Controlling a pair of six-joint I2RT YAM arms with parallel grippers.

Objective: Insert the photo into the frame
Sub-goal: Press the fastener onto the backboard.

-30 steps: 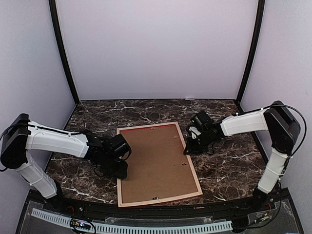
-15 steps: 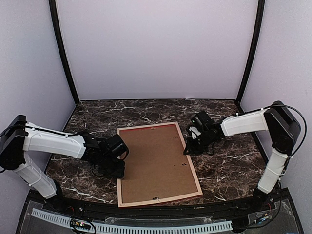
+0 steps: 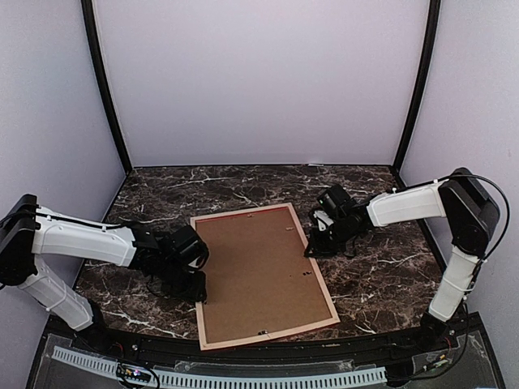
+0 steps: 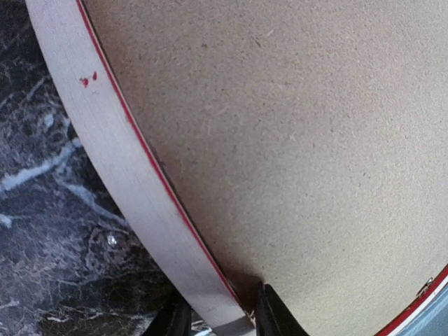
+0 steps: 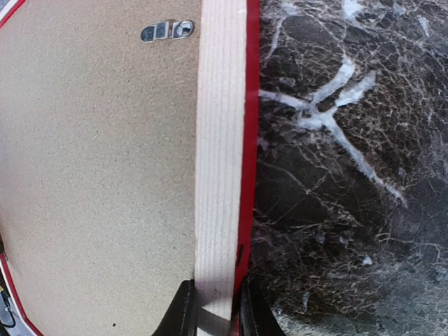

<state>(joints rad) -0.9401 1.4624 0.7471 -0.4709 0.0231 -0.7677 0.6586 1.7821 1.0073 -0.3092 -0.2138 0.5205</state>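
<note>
Lying back-up near the middle of the dark marble tabletop (image 3: 381,279), the frame (image 5: 220,140) shows its pale wood back, with a brown backing board (image 3: 259,271) filling it. The left pincer (image 4: 224,320) is closed narrowly on the frame's left rail. The right pincer (image 5: 217,311) is clamped the same way on the right rail, one finger on either side.

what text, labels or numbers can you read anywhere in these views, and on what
None readable in any view.
frame: bare pale wood with a red edge, no print; the red specks are paint, not writing.
backing board: plain brown, unmarked.
metal clip: no stamp legible.
</note>
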